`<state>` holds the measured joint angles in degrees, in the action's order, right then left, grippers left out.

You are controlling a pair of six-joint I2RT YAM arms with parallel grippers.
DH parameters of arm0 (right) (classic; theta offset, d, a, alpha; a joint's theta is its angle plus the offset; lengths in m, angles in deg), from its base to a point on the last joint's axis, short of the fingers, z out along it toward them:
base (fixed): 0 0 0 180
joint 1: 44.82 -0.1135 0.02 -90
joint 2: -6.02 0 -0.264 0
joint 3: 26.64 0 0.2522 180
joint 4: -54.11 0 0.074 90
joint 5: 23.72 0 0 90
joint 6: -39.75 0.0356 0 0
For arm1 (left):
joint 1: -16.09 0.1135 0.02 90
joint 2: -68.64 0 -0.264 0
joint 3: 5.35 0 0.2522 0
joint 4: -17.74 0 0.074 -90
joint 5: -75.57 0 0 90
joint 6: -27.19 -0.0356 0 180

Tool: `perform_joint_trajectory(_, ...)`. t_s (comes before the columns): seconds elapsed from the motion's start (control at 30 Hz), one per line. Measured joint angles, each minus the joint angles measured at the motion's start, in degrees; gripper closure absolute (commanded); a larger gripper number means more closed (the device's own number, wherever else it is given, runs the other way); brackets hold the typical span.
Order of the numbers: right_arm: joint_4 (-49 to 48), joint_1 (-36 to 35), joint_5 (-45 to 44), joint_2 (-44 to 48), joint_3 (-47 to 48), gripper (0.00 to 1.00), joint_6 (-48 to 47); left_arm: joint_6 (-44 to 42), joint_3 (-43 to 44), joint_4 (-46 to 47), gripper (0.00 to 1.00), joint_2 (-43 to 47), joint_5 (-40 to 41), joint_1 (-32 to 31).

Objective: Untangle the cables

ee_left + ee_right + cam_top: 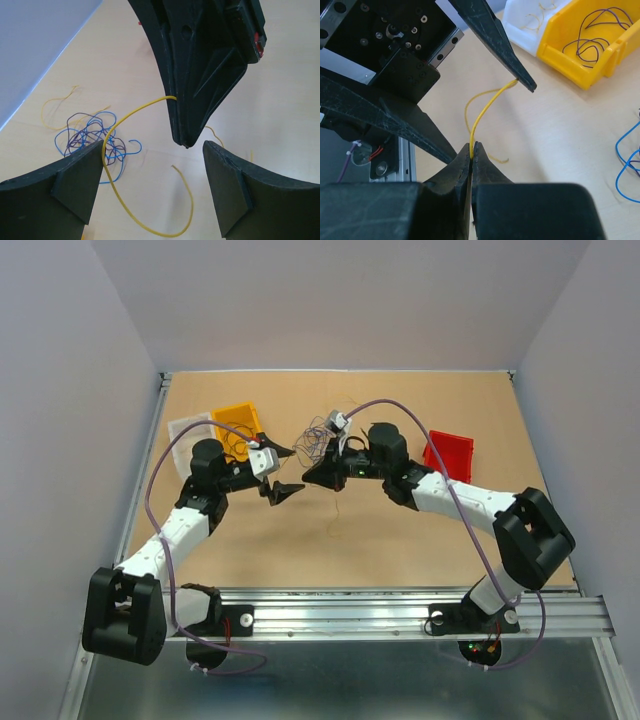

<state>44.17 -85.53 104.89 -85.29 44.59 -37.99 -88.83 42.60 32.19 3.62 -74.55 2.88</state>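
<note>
On the table (pixel 400 540) the two arms reach in toward each other, so their tips nearly meet in mid-table. Three bins lie beyond them: a white bin (pixel 185 428) and a yellow bin (pixel 232 410) behind the left arm, and a red bin (pixel 447 453) behind the right. The bunch (pixel 320 435) of thin blue and purple loops lies on the board just past the two tips, closer to the right arm than to the left. One strand, a yellow wire (pixel 131 114), stands clear of the bunch. The right gripper (pixel 471 147) has its jaws pressed together on it and holds it pinched at the very tip. From that pinch the wire arcs toward the left arm and then hangs in a slack loop above the board. Its length runs roughly along the line from one gripper to the other. The left gripper (pixel 152 150) is spread wide and holds nothing. Its two fingers straddle the space just under the right tip, and the wire passes close by one finger (pixel 75 185); whether it touches cannot be told. The next move likely turns on that offset. The wire sits hard to one side of the left gap, not centred, so the left gripper probably needs to shift sideways before closing if it is to take the free length.
</note>
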Motion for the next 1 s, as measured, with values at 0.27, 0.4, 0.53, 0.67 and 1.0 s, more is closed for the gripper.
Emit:
perform_joint_trajectory(0.27,-2.8,-0.31,-0.44,1.7,-2.56,0.99,1.64,-2.91,0.0,-1.62,0.14,0.0,0.35,-4.46)
perform_joint_trajectory(0.4,-5.09,-0.59,-0.57,1.81,-2.89,0.99,2.64,-4.24,0.0,-2.99,0.18,-0.17,1.49,-5.88)
perform_joint_trajectory(0.53,-7.17,-1.01,-0.76,2.21,-3.67,1.0,3.23,-5.27,0.0,-4.22,0.26,-0.79,2.16,-6.78)
perform_joint_trajectory(0.67,-8.17,-1.01,-0.9,2.36,-4.04,0.99,3.63,-6.01,0.02,-5.11,0.43,-1.88,3.28,-7.43)
perform_joint_trajectory(1.0,-10.62,-1.01,-0.92,2.34,-4.04,0.99,4.52,-6.27,0.46,-6.45,0.63,-3.3,4.0,-7.65)
